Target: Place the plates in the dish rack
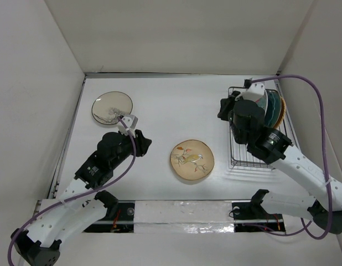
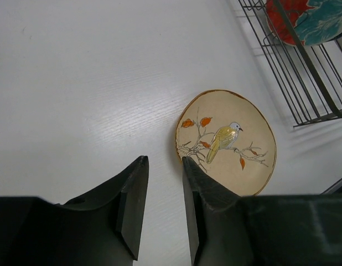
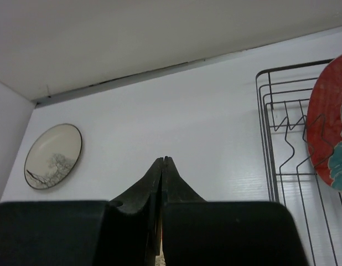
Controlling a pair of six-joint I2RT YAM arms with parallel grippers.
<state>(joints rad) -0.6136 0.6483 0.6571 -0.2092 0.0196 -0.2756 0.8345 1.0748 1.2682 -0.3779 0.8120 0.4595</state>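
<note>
Dish rack at three o'clock holds plates; bird plate lies central. Left end effector open, right end effector closed, both empty.

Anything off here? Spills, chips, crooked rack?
Nothing stands out. The tan bird plate and the dark-rimmed plate lie flat on the table, with no chips visible. The dish rack holds its plates upright. No spill shows. The right arm hides part of the rack.
</note>
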